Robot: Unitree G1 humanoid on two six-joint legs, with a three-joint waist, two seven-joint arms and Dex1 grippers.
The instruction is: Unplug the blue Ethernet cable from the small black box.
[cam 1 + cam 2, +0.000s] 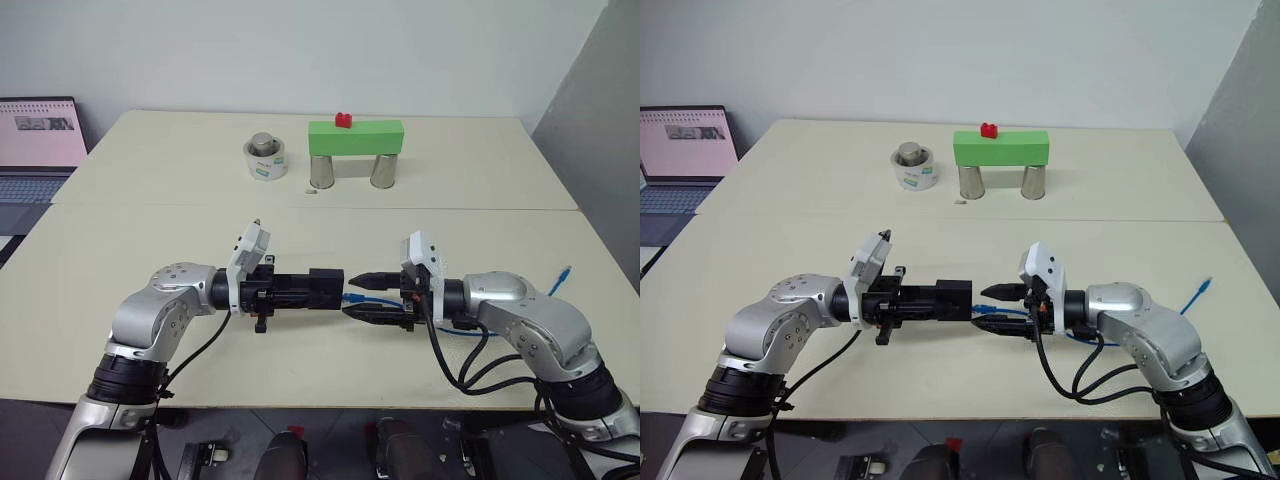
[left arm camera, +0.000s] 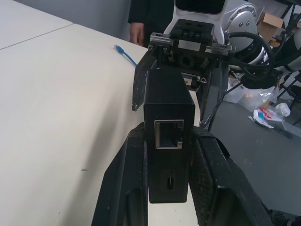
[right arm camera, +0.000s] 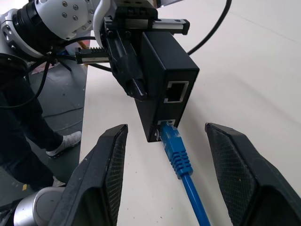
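While the small black box [image 3: 162, 89] is clamped between the closed fingers of the left gripper [image 1: 318, 290] and held level above the cream table [image 1: 150, 220], its port face is turned toward the right gripper [image 3: 169, 174]. The right gripper's two black fingers [image 3: 106, 174] are spread apart on either side of the blue Ethernet cable [image 3: 181, 162] without touching it, so nothing is gripped there. The cable's plug is seen seated in the lower port of the box, just beneath an empty upper port. From the plug, the blue cord is led back between the right fingers and under the right arm, and its far end [image 1: 562, 277], with a second plug, is laid on the table toward the robot's right edge. Farther back on the table, well apart from both arms, a green block [image 1: 355, 137] is rested across two metal cans [image 1: 322, 172], with a small red brick [image 1: 343, 121] set on top. Beside it a white tape roll [image 1: 265, 160] with a metal weight in it is placed. An open laptop [image 1: 38, 140] is stood at the far left.
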